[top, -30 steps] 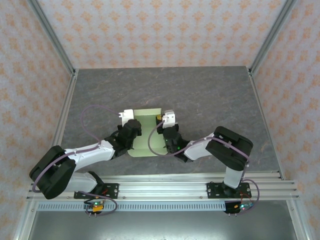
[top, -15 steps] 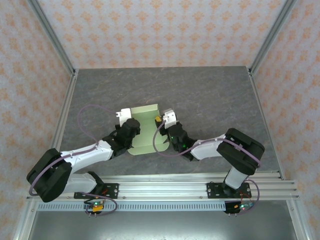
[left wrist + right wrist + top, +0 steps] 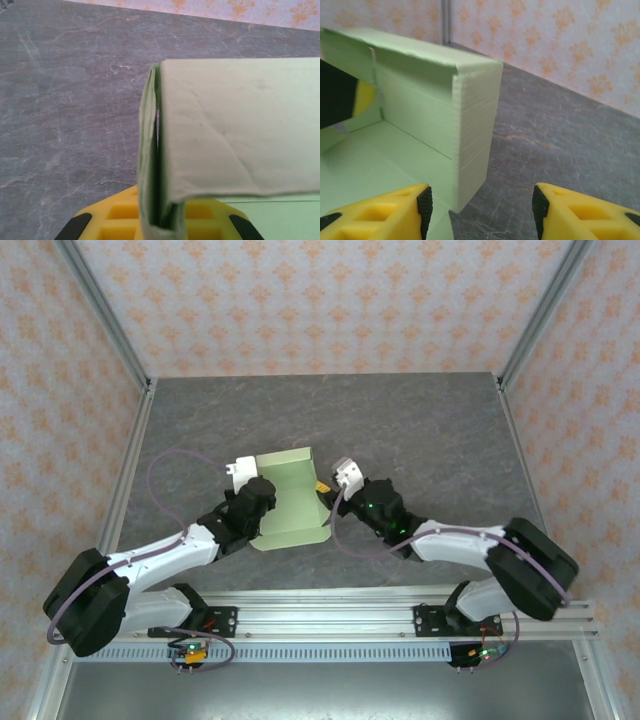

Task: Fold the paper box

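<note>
Left pincer [image 3: 159,227] stays clamped on the paper box's [image 3: 290,502] raised side wall; right pincer [image 3: 480,205] has spread apart and turned; the box sits mid-bench [image 3: 430,430], probably awaiting its next flap.

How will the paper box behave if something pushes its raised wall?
Probably floppy: the paper box is thin creased card, its wall bowing where the left end effector pinches it. Likely light, so unheld it might slide on the table rather than fold.
</note>
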